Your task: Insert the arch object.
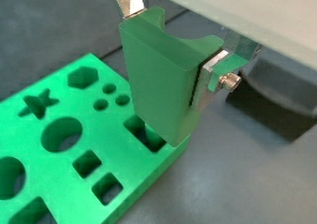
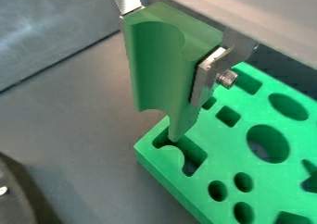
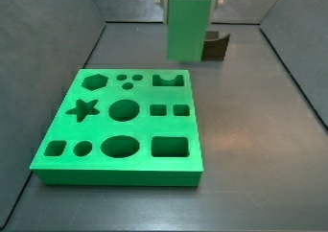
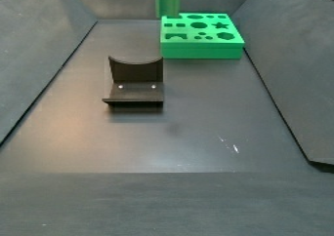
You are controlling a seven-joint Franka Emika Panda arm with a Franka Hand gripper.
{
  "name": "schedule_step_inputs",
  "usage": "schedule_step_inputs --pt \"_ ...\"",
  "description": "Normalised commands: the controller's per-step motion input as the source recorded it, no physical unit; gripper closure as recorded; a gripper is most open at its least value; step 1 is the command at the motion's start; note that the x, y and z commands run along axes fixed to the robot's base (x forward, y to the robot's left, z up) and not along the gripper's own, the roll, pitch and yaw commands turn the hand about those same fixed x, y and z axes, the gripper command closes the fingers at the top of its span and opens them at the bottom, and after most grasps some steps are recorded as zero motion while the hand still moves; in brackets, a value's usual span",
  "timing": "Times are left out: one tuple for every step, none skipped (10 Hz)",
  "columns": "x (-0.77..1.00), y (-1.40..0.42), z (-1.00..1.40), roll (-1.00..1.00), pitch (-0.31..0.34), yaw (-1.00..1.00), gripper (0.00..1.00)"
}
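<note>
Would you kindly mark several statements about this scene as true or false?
1. The end effector grips the green arch object upright. True.
2. The board is dark grey. False: it is green.
3. The arch object's lower end is above and to the side of a hole near the board's edge. True.
4. The fixture stands on the board. False: it stands on the floor, apart from the board.

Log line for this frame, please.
gripper: shut on arch object, over green board corner | arch object: upright, lower end above and to the side of arch-shaped hole, not seated | fixture: apart from green board
</note>
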Motion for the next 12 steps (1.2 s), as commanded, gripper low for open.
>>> schedule_step_inputs --pt "-0.18 0.00 -0.88 0.00 0.000 0.00 1.00" --pt "-0.17 0.00 -0.52 0.00 -0.006 0.00 1.00" --pt "-0.28 0.00 -0.34 0.01 -0.036 0.00 1.00" --pt "-0.28 -0.03 -0.34 0.01 -0.057 0.01 1.00" --pt "-0.09 0.00 -0.39 0.00 0.000 0.00 1.00" --pt "-0.11 0.05 -0.41 0.02 0.000 0.00 1.00" --pt "-0.01 0.13 -0.50 0.08 0.003 0.01 1.00" --pt "-0.34 0.21 -0.59 0.18 -0.037 0.15 1.00" --pt "-0.38 0.09 -0.62 0.14 -0.079 0.30 1.00" --pt "-0.25 0.00 -0.76 0.10 -0.067 0.29 1.00" --pt "0.00 -0.01 -1.00 0.06 -0.026 0.15 1.00" --pt "0.00 0.00 -1.00 0.02 -0.044 0.27 1.00"
